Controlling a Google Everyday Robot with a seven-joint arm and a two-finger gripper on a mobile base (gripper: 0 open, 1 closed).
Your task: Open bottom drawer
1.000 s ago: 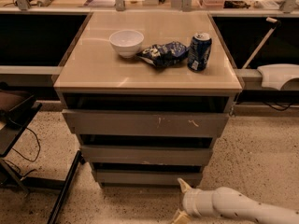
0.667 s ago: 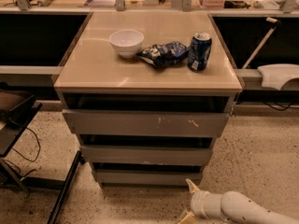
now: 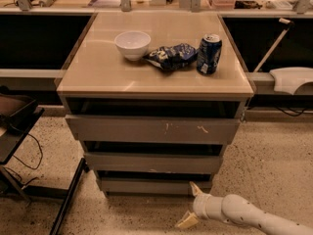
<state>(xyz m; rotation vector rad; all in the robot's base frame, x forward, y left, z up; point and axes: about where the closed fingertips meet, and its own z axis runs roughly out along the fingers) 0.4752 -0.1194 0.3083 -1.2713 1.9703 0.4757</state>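
Shifting down since the earlier frame, the gripper (image 3: 191,204) sits at lower centre, fingers spread, grasping nothing, just beside the bottom drawer (image 3: 154,185). That drawer, lowest of three, shows a plain grey front. The cabinet top (image 3: 98,72) above carries a chip bag (image 3: 170,56), bowl (image 3: 132,44) and can (image 3: 209,53).

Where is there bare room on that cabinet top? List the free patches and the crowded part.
Free: the wide front strip of the cabinet top, between its front edge and the row of items, and the back strip behind them. Crowded: the middle row, with the bowl, chip bag and can close together. The tool is low and open, near the bottom drawer.
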